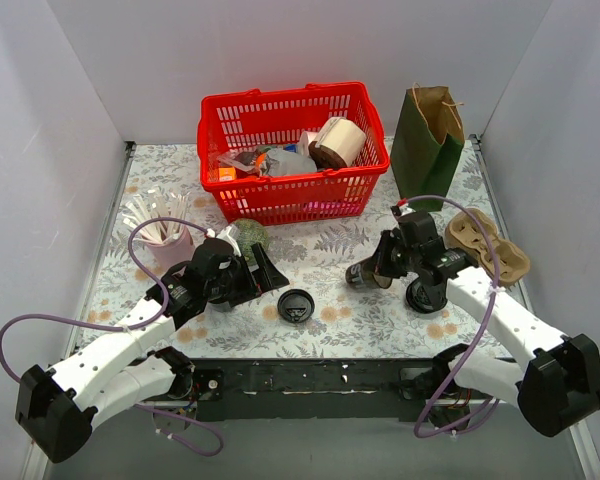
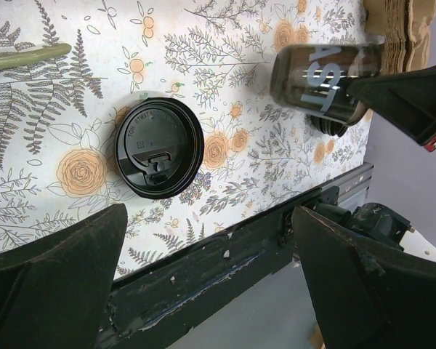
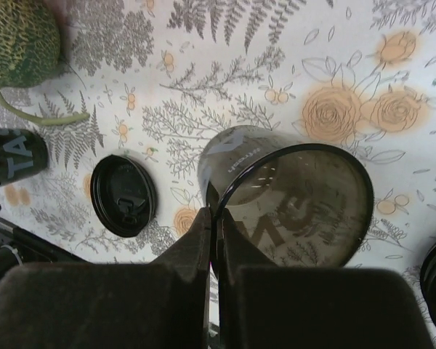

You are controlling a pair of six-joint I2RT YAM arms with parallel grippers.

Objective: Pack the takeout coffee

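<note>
Biggest worry for us is the grip. The right gripper (image 3: 214, 218) has its jaws pinched shut on just the thin rim of the cup (image 3: 291, 196), with what looks like one finger inside the mouth and one outside. A hold like that lets the cup swing or slide out if the arm moves fast, and the thin wall could buckle under a harder squeeze. We also can't tell if the cup rests on the table (image 1: 330, 240) or hangs just off it, so a scrape and tip-over is possible too.

Second thing: the lid (image 2: 160, 154) isn't on. It lies flat, top side up, apart from the cup and in front of the left gripper (image 2: 209, 214), whose jaws stand wide with nothing in them. Flat lids are a pain to grab, so we'd expect fingers skidding over it or shoving it toward the near edge.

The cup itself is small and dark with pale lettering on the side. It's open-mouthed, looks empty, and is tilted toward the right wrist camera. It's on the right half of the table, near the cardboard cup tray (image 1: 490, 245).
</note>
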